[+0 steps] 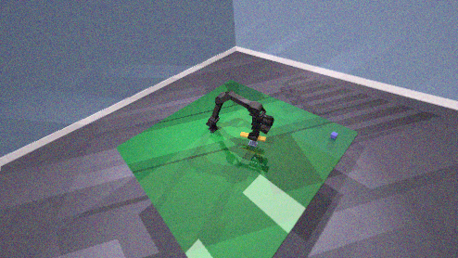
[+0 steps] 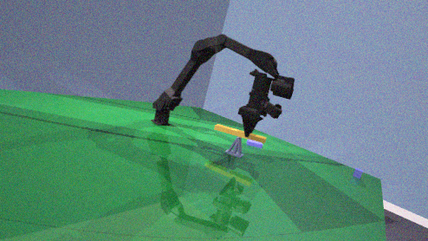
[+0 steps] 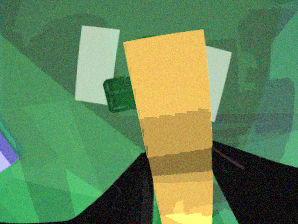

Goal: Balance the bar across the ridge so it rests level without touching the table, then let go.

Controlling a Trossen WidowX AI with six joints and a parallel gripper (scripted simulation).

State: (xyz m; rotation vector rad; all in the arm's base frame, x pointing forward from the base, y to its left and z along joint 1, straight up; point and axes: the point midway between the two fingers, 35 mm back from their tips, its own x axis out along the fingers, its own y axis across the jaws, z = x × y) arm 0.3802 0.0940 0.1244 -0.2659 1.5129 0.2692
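Note:
The orange bar (image 1: 244,135) (image 2: 227,129) (image 3: 167,75) is held crosswise in my gripper (image 1: 253,138) (image 2: 247,135) (image 3: 178,154), which is shut on it. In the exterior view the fingers hold it right of its middle. The bar is above the table, clear of its reflection. The small grey ridge (image 1: 252,144) (image 2: 235,150) stands under the bar, its top close below the bar's underside, left of the fingers in the exterior view. Whether they touch cannot be told. The ridge is not visible in the wrist view, where the bar covers the middle.
A purple block (image 2: 255,144) shows just below the bar's right part in the exterior view. Another purple block (image 1: 334,135) (image 2: 357,173) is near the far right edge of the glossy green table (image 1: 185,186) (image 2: 65,173). A purple object (image 3: 6,154) shows at the wrist view's left edge.

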